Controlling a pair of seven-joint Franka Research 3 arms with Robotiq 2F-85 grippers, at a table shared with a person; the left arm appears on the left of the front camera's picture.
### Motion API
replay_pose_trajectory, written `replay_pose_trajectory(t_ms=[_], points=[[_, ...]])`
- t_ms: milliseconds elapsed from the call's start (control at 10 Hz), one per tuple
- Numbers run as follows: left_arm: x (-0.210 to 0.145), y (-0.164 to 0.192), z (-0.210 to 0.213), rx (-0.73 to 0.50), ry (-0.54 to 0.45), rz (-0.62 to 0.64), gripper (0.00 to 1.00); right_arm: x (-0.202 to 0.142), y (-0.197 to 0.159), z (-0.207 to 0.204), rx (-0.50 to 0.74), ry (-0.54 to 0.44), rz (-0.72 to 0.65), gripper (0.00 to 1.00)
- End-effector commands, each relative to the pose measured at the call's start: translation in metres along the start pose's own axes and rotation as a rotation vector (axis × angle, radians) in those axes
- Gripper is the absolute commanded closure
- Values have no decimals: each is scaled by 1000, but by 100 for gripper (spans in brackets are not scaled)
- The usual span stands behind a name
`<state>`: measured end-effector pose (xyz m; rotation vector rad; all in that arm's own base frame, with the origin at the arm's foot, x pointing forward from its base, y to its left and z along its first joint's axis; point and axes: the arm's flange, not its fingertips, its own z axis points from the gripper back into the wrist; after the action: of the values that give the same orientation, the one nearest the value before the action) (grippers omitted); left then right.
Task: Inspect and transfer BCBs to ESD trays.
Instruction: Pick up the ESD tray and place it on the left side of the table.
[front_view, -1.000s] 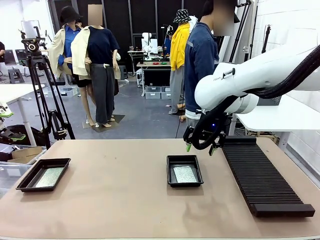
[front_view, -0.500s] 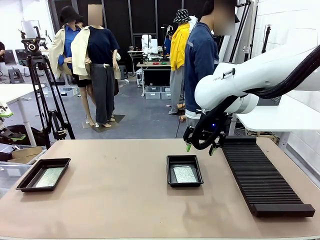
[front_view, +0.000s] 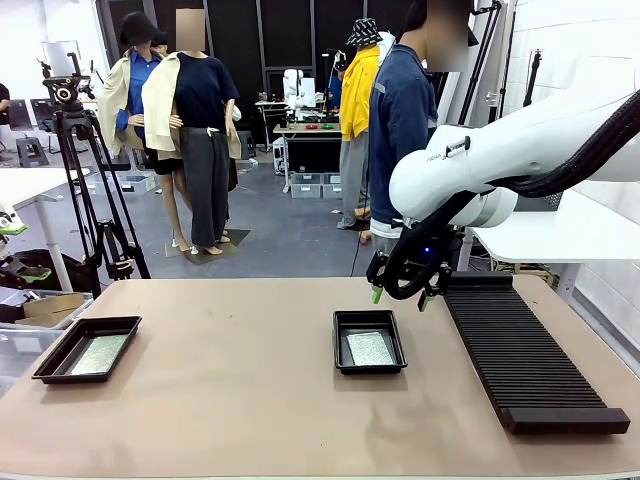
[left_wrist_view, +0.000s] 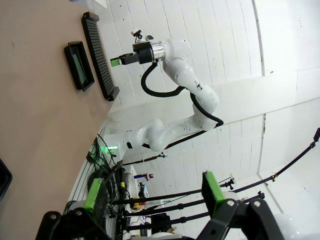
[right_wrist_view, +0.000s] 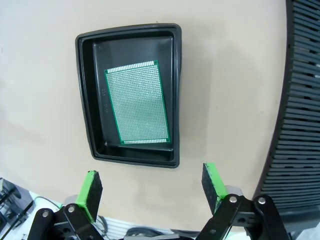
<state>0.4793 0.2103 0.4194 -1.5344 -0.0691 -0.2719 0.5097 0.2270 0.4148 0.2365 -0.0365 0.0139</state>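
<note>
Spanning the scene, a bare brown table carries a long black ribbed rack and two glossy black trays, each holding a speckled green board, long axis running away from the robot. Right gripper hovers behind the middle tray, jaws wide, empty; left gripper likewise spread. No legible print.

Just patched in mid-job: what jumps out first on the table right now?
The right gripper hangs open and empty above the far edge of the middle ESD tray, which holds one green BCB lying flat, slightly askew. A second tray at the table's left edge also holds a board. A long black slotted rack runs along the right side, with no boards visible in it.
</note>
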Motion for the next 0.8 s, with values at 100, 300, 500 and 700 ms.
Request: replay_pose_trajectory(t_ms=[100,300,500,700], points=[[12,-22,-29,18,-14,-22,0,-10,-30,17,52,-37,-17,0],[18,-39,-56,42,-3,-20,0,-19,-59,32,152,-70,-8,0],[29,-51,-86,128,-15,18,0,-18,-99,44,248,-88,-72,0],[40,-66,-118,238,-46,39,0,-22,-139,57,389,-116,-99,0]])
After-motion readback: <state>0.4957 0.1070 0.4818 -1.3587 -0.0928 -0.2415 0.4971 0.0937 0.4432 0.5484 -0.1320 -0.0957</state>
